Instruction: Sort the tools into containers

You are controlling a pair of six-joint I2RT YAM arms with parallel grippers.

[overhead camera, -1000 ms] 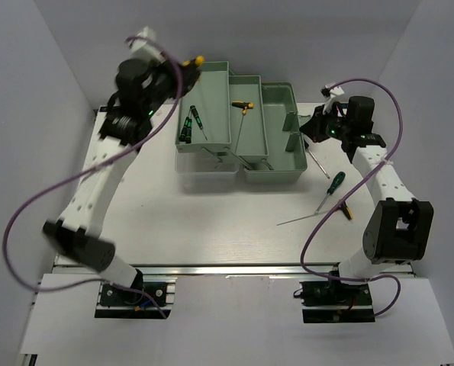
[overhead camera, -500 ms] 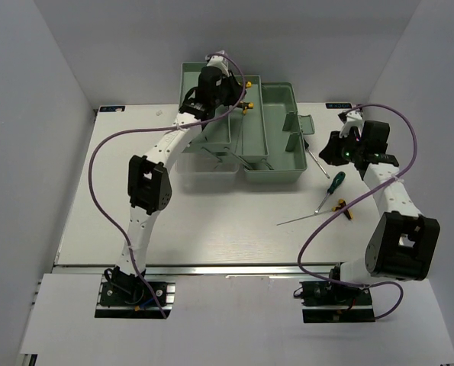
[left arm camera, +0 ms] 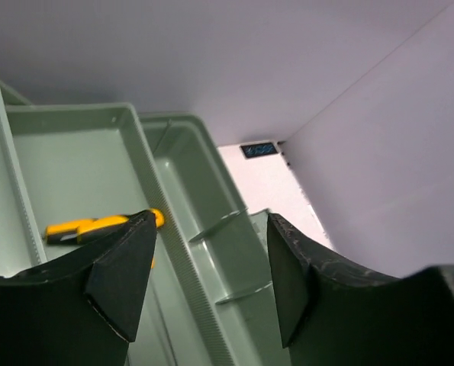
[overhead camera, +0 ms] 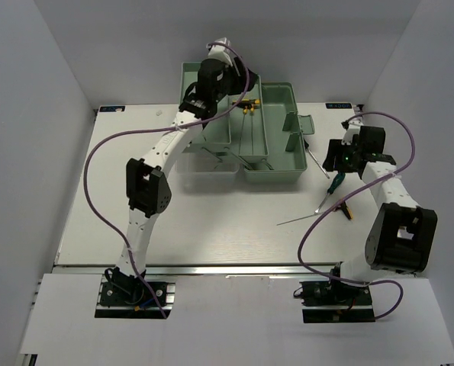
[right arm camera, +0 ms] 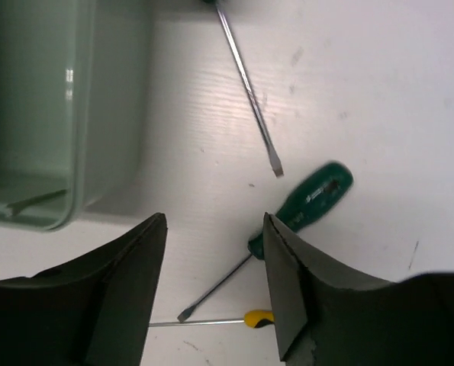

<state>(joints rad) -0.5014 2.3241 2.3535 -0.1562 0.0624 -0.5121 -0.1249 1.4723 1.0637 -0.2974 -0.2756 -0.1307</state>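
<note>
Lettering is scarce, and none of it can be read. You have a small dark-blue label (left arm camera: 259, 149) on the table (overhead camera: 211, 221) beyond the far right corner of the toolbox (overhead camera: 276, 174), its pale characters too small to make out. A second label (overhead camera: 111, 109) sits at the table's far left edge, just as illegible. The green screwdriver (right arm camera: 314, 198) carries faint print on its handle that you cannot decipher either.

Your left gripper (left arm camera: 207, 293) hangs over the stepped mint-green trays, released, its fingers (left arm camera: 123, 267) spread with nothing between them. Just past them a yellow-black screwdriver (left arm camera: 97, 226) lies flat at the far end of the middle tray (overhead camera: 253, 137). The left arm (overhead camera: 177, 137) stretches across the left tray (overhead camera: 219, 133) and hides most of its floor from above. A translucent clear lid (overhead camera: 206, 174) lies against that tray's near side.

Your right gripper (right arm camera: 211, 305) is also released, fingers wide, over the table just right of the toolbox. The green screwdriver lies on the table below it, and its thin shaft runs under the gap between the fingers. Beyond it lies a flat-blade metal shaft (right arm camera: 249, 95), whose tip points towards the green handle without touching it. A second yellow-handled tool (right arm camera: 257, 316) lies nearer the arm bases, its long thin rod running left across the table, partly hidden by the fingers in the wrist view.
</note>
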